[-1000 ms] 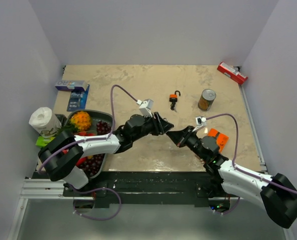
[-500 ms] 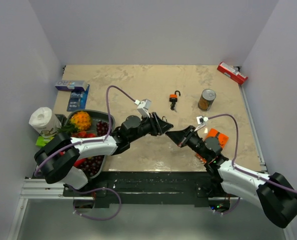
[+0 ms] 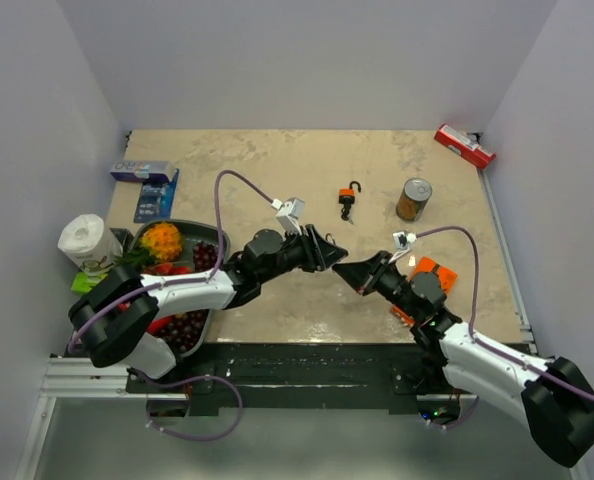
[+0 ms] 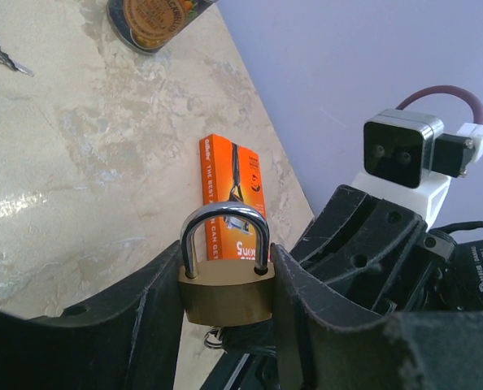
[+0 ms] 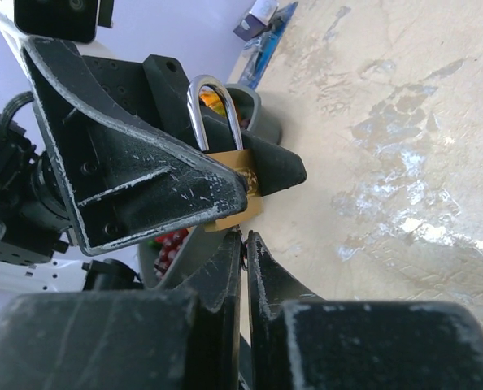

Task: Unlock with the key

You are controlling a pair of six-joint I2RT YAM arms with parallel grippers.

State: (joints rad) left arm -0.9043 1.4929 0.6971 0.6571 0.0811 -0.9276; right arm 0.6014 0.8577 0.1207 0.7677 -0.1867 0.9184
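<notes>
Obs: left fingers [image 4: 148, 313] clamp brass padlock with steel shackle [image 4: 225, 294]; right fingers [image 5: 213, 272] pinch small thin key [image 5: 243, 241] at its underside. Advice: blade coaxial with keyway, gentle twist, padlock braced.

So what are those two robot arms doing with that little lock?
The arms are nose to nose above the table. The left fingers hold a brass padlock upright, and its silver loop looks shut. The right fingers are pressed together just under the lock. They pinch something thin that looks like the key, right at the lock's bottom. An orange padlock lies farther back on the table, and nothing is touching it.
</notes>
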